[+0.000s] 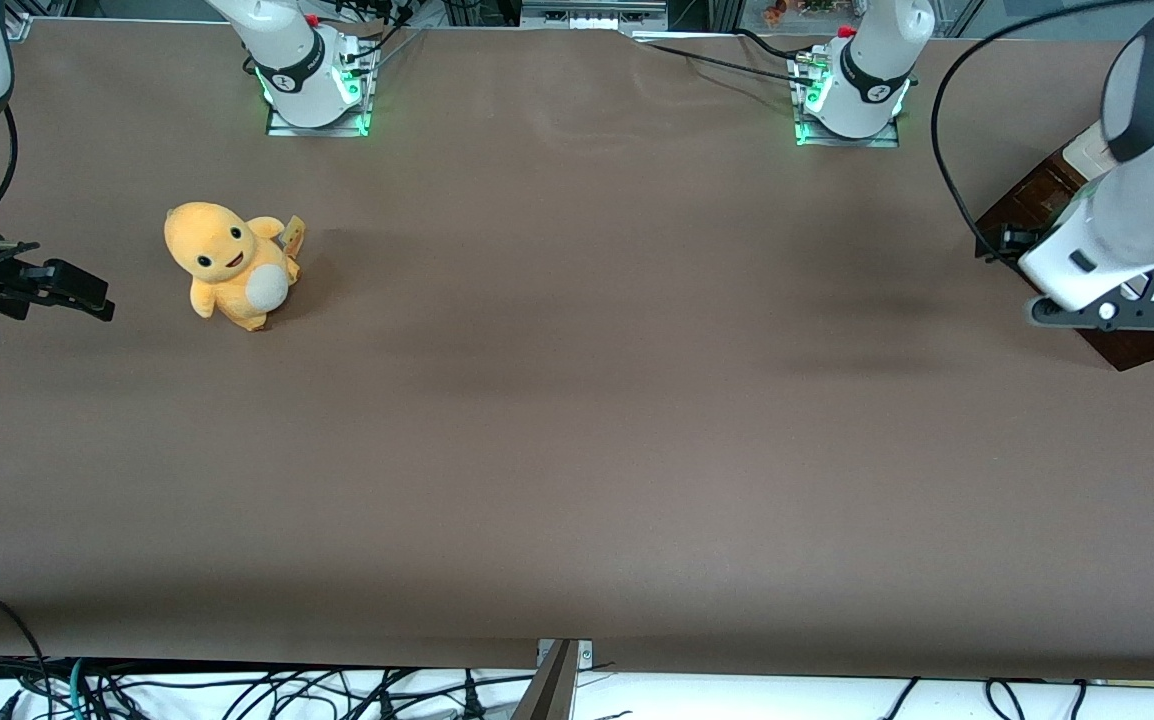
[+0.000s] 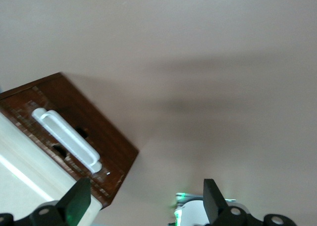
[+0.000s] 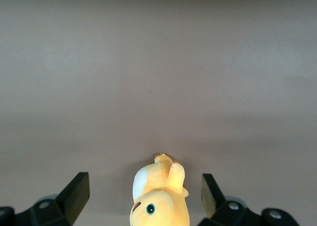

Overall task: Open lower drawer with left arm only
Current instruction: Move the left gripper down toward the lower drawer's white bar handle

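Dark-brown wood marks the lower drawer (image 2: 74, 132), which is sitting at the working arm's end of the counter (image 1: 577, 420), its white bar handle (image 2: 67, 140) facing the open counter. You are in the approach step: the left arm (image 1: 1127, 200) is holding its pincer (image 2: 143, 201) above the drawer front, jaws spread wide and gripping nothing. Next, I judge, you need to bring the fingertips (image 2: 77, 198) down around that handle, close, then pull straight out from the cabinet.

A wide brown table (image 1: 577, 420) under even light; tangled black cables (image 1: 237, 690) along its near edge.
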You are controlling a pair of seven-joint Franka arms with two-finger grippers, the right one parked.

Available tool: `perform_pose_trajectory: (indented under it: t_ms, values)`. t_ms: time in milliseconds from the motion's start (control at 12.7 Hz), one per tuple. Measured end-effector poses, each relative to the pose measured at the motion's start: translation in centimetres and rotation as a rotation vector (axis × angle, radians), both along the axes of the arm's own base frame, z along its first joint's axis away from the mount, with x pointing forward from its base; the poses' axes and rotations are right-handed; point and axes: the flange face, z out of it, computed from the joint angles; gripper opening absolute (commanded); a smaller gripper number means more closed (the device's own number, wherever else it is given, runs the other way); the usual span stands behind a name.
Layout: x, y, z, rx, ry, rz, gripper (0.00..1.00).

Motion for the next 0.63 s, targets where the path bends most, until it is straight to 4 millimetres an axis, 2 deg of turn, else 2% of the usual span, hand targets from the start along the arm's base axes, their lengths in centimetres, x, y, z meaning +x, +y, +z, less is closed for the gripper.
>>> perform_pose_trajectory:
  t_ms: [395, 632]
  values:
    - [1.1, 2.2, -5.5, 0.302, 0.127, 0.028, 1.0]
    - [1.4, 2.4, -8.7, 0.427, 0.143, 0.138, 1.0]
